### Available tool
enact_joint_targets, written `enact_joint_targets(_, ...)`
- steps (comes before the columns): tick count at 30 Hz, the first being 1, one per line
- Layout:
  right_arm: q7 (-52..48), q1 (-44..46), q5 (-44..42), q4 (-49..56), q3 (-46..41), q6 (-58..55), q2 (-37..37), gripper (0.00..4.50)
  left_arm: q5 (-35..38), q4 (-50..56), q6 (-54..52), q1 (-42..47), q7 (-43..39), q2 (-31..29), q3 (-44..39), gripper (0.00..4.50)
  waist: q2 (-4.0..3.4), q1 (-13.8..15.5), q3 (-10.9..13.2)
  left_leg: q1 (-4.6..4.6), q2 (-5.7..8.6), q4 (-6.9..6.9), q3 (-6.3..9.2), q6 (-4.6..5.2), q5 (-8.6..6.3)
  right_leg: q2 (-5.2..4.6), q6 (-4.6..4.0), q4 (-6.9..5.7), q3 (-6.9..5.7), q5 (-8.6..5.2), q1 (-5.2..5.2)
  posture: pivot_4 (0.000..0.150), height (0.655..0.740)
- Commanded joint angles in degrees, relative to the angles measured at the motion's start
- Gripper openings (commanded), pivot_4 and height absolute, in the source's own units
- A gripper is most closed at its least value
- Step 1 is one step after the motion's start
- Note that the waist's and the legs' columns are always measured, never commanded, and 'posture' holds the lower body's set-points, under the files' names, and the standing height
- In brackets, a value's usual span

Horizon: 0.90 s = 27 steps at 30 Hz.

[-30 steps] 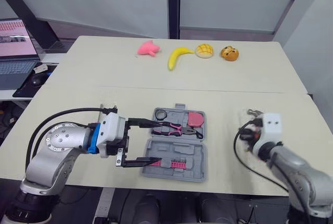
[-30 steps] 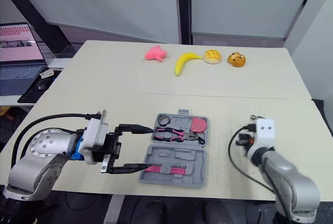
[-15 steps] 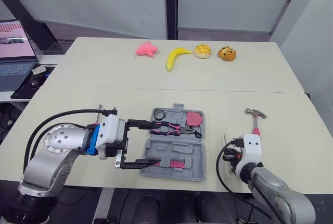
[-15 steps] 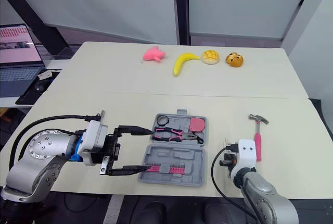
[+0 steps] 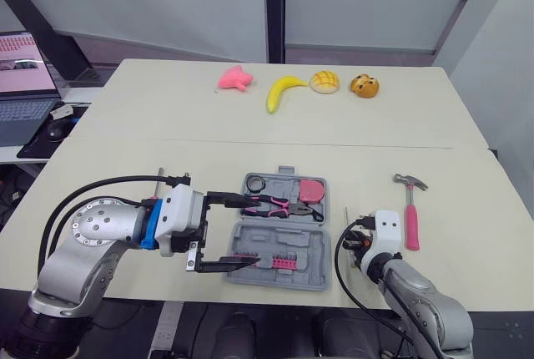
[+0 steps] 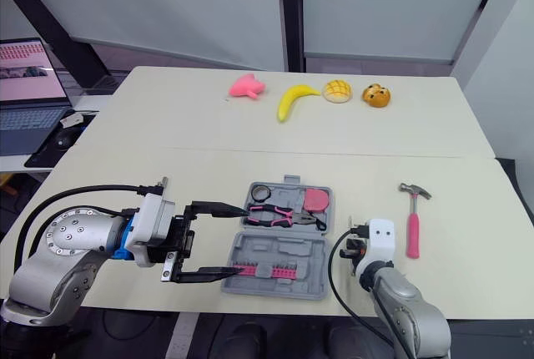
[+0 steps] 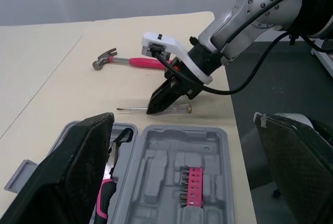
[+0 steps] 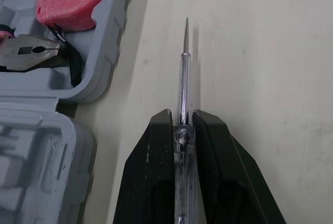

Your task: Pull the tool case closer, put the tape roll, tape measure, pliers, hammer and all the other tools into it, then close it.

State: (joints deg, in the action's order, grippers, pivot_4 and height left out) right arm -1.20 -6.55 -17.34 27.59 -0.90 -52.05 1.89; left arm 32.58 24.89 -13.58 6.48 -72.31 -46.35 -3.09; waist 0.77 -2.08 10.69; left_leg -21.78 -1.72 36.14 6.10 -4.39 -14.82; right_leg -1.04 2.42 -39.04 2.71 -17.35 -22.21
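On table [image 5: 167, 117]: one tool case [image 5: 260, 240], one hammer [image 5: 410, 217] | left jaws spread apart | right jaws clamping one screwdriver [image 8: 183, 78]

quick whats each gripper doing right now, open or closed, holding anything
Left gripper: open, spread over the tool case, holding nothing.
Right gripper: shut on the screwdriver beside the case.

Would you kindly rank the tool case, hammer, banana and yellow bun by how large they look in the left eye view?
1. tool case, clearly largest.
2 and 3. hammer and banana: unsure, since the hammer looks longer, the banana thicker, and the hammer lies nearer the camera.
4. yellow bun, smallest.
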Motion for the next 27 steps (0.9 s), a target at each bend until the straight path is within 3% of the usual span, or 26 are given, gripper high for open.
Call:
enact_joint_targets(1,0.59,-0.27,0.22,0.09,-0.81,1.46,-0.79,0.31,0.29,1.89,-0.28,0.72,0.43,-0.75,-0.18,4.5,0.0,0.0,0.0,0.0,0.0,0.0,0.0,0.0,0.0,0.0,0.0,0.0,0.0,0.0,0.0,0.15,0.74)
enact_joint_targets(3,0.73,-0.46,0.34,0.21,-1.29,1.75,-0.93,1.02,0.27,1.89,-0.39,0.89,0.59,-0.77,-0.13,4.5,0.0,0.01,0.0,0.0,0.0,0.0,0.01,0.0,0.0,0.0,0.0,0.0,0.0,0.0,0.0,0.15,0.74)
enact_joint_targets(9,-0.27,-0.04,-3.6,5.19,-4.36,0.25,-1.84,2.08,0.12,1.71,-0.32,0.64,0.73,-0.83,-0.8,4.5,0.0,0.04,0.0,-0.01,0.0,0.0,0.01,0.0,0.0,0.0,0.0,0.0,0.0,0.0,0.0,0.15,0.74)
enact_joint_targets(12,-2.8,2.61,-7.35,9.92,-8.06,-2.65,1.64,2.72,0.17,1.6,-0.25,-0.17,1.02,-1.2,-1.99,4.5,-0.02,0.05,0.01,-0.02,0.0,0.0,0.0,0.0,0.0,-0.01,0.0,0.0,0.01,0.0,0.0,0.15,0.74)
enact_joint_targets(13,-3.44,3.17,-7.93,10.56,-8.63,-3.2,2.82,2.72,0.23,1.61,-0.25,-0.32,1.1,-1.3,-2.15,4.5,-0.01,0.05,0.01,-0.02,0.01,0.01,-0.01,0.0,0.0,-0.01,0.0,0.0,0.01,0.0,0.0,0.15,0.74)
enact_joint_targets(18,-21.4,10.63,-4.71,7.11,-0.28,0.0,27.57,2.72,0.04,1.91,0.07,-1.7,1.5,-1.62,-2.52,4.5,-0.04,-0.02,0.03,0.0,0.03,0.03,-0.08,0.0,0.0,-0.02,0.01,0.02,0.05,0.0,0.02,0.15,0.74)
enact_joint_targets(22,-48.77,23.35,9.67,-5.03,17.2,23.69,51.76,2.72,-0.18,2.11,-0.34,-2.19,1.86,-1.81,-2.09,4.5,-0.16,-0.5,0.13,0.03,0.03,0.06,-0.08,0.05,0.02,-0.02,0.07,0.04,0.03,-0.02,0.02,0.15,0.74)
enact_joint_targets(24,-58.89,29.87,15.47,-11.31,23.41,36.79,56.27,2.72,-0.23,2.32,-0.72,-2.35,2.04,-2.0,-1.92,4.5,-0.15,-0.76,0.14,0.06,0.02,0.05,-0.04,0.06,0.02,0.0,0.09,0.05,-0.03,-0.04,0.04,0.15,0.74)
enact_joint_targets(27,-71.09,39.67,21.77,-20.3,30.7,52.22,56.41,2.72,-0.28,2.82,-1.3,-2.83,2.16,-2.33,-1.74,4.5,-0.11,-1.15,0.15,0.04,0.0,0.03,-0.03,0.06,0.02,0.0,0.02,0.05,-0.05,0.0,0.05,0.15,0.74)
